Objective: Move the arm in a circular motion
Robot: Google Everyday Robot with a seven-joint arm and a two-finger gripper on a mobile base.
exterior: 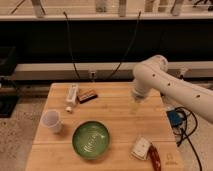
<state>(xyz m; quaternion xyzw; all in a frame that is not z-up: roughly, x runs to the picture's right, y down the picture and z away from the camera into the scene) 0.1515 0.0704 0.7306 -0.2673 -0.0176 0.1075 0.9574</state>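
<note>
The glossy white arm (172, 87) reaches in from the right edge, with thick tube segments bearing small dark dots and a bulbous joint (152, 67) at the top. Its narrow pale tip, the gripper (135, 106), hangs down over the right middle of the wooden table (115, 117). It hovers above the bare wood, right of the dark bar and behind the green bowl, to its right. Nothing shows in it.
On the table: a green bowl (90, 139) front centre, a white cup (51, 121) front left, a white tube (72, 94) and a dark bar (87, 96) at the back left, a white packet (141, 148) and a red item (154, 159) front right. Cables and a blue box (174, 118) lie right of the table.
</note>
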